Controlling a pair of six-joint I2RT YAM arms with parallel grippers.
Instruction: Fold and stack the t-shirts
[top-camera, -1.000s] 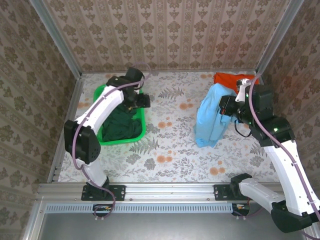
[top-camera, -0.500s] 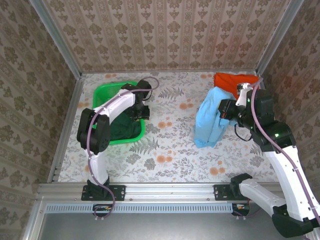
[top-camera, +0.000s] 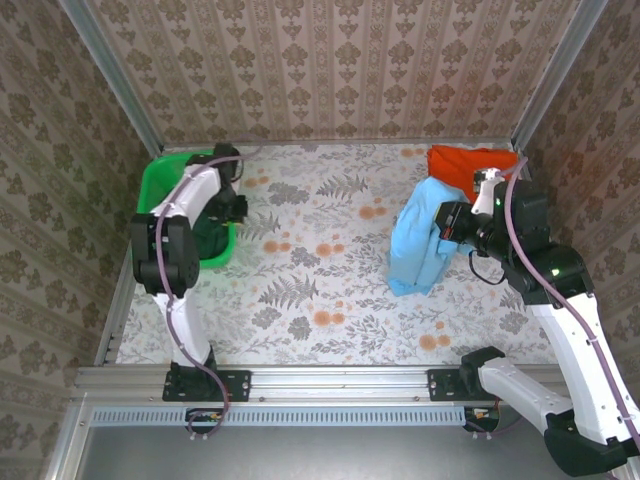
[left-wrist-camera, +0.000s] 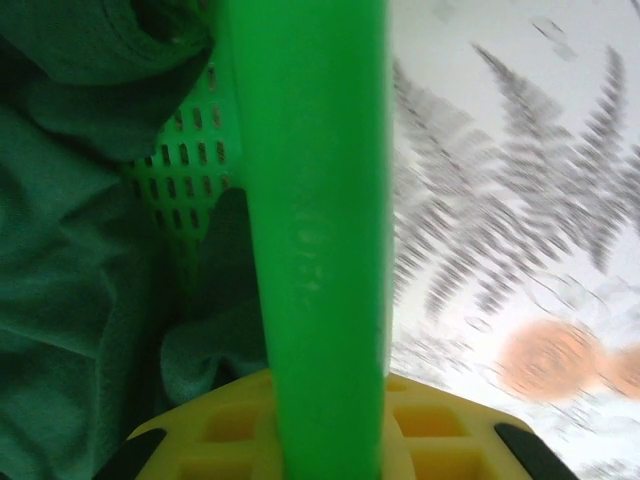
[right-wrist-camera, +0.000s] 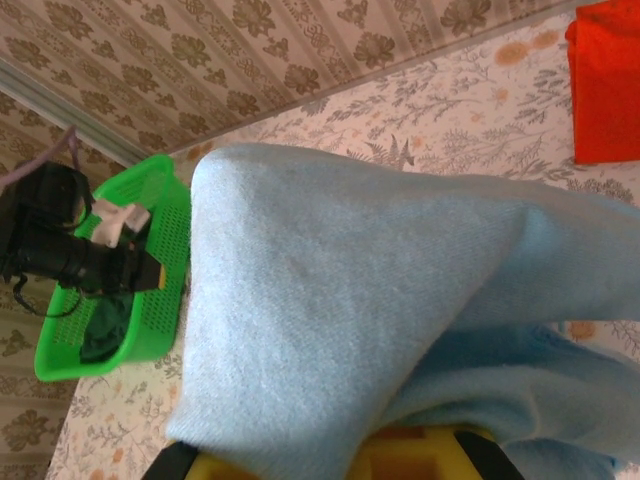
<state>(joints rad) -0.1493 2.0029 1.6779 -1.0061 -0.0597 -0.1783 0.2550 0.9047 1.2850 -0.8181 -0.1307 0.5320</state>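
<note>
Blue t-shirt (top-camera: 415, 248) aloft in right claw (top-camera: 446, 221)

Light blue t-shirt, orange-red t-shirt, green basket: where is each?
light blue t-shirt (top-camera: 415, 245), top external view, middle of the hanging cloth
orange-red t-shirt (top-camera: 465, 160), top external view, centre of the cloth
green basket (top-camera: 160, 180), top external view, far left wall

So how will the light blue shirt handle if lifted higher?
Likely floppy: the light blue t-shirt sags in folds beside the right gripper. Probably light, since one pinch holds it bunched up. Its fuzzy weave suggests it won't slip easily.
</note>
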